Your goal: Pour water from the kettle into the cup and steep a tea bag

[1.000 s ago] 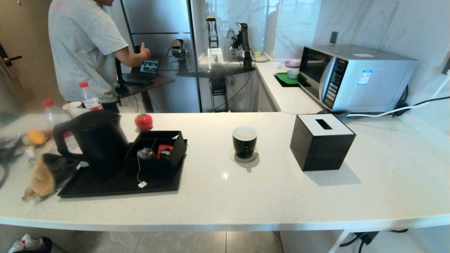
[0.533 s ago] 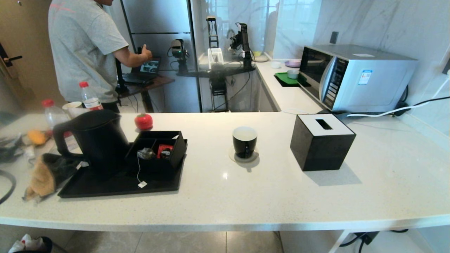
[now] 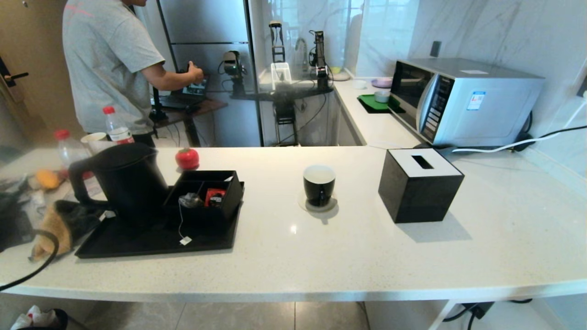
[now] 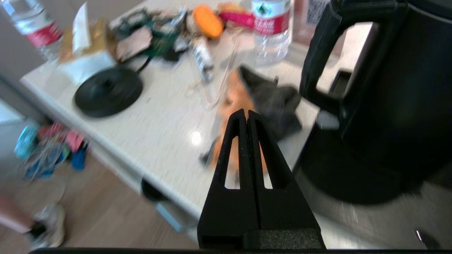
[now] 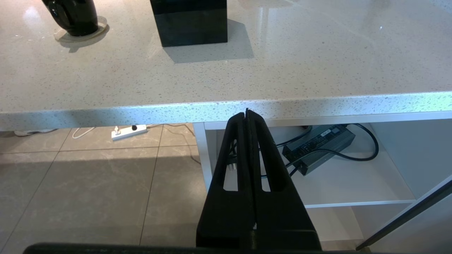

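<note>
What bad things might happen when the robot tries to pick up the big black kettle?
1. The left end effector is shut and near the kettle handle; without opening first it may just bump it.
2. The tea bag string hangs over the black box right beside the kettle, so a swing might snag it.
3. The cup is small and stands well away from the tray, so carried water could spill on the counter.

Pale speckled stone counter (image 3: 367, 256) is running across the room, turning toward a marble-veined wall (image 3: 481, 32). Microwave (image 3: 463, 101) is sitting by that wall. Grey floor tiles (image 5: 88, 183) are showing below the counter edge. Daylight is coming through the far window (image 3: 316, 27). Steel fridge (image 3: 206, 55) is standing behind.
</note>
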You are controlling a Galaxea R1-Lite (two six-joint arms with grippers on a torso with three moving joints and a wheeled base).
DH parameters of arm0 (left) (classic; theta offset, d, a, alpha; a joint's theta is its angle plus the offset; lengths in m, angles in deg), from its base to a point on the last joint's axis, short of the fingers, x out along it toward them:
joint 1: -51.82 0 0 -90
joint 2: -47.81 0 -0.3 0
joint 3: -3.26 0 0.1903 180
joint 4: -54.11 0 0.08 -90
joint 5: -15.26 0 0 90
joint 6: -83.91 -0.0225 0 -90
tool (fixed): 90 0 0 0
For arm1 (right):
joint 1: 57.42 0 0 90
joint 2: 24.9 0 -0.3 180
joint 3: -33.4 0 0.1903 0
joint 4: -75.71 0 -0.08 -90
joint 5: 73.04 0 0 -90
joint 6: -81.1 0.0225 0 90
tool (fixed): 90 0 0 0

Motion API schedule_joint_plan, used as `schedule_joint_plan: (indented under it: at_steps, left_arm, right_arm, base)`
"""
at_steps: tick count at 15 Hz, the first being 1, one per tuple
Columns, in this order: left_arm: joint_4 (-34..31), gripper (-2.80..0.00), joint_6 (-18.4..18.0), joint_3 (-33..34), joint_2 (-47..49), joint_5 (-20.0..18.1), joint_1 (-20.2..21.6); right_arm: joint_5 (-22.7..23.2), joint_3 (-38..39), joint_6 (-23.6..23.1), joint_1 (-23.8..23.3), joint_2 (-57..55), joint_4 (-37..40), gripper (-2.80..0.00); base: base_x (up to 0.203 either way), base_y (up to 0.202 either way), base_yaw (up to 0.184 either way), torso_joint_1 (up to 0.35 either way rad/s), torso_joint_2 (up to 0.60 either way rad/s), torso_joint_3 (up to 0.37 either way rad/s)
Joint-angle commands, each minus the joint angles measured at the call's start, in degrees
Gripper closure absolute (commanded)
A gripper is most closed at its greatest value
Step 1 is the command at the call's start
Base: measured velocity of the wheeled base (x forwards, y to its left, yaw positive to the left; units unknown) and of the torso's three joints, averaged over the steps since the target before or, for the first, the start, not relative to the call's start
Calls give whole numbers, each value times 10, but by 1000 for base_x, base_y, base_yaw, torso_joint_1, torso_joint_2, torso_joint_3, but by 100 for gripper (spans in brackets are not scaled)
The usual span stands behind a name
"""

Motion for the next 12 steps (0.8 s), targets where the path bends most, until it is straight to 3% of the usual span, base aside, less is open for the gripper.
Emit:
schedule_joint_plan:
  at_steps: [1,3,6,7,12]
  left_arm:
    - [125,0,-1,7,116,-7,1]
    - [217,0,-6,14,173,-26,2]
    - [238,0,-10,19,197,-48,0]
    - [239,-280,-10,18,200,-49,-1]
    - [243,-280,-10,-4,237,-57,1]
  right_arm:
    - [0,0,1,0,-1,0,0]
    - [0,0,1,0,-1,0,0]
    - [0,0,0,0,-1,0,0]
    - [0,0,0,0,-1,0,0]
    - [0,0,1,0,-1,0,0]
  base:
    - [0,0,0,0,0,0]
    - [0,0,0,0,0,0]
    - [0,0,0,0,0,0]
    - [0,0,0,0,0,0]
    - [0,0,0,0,0,0]
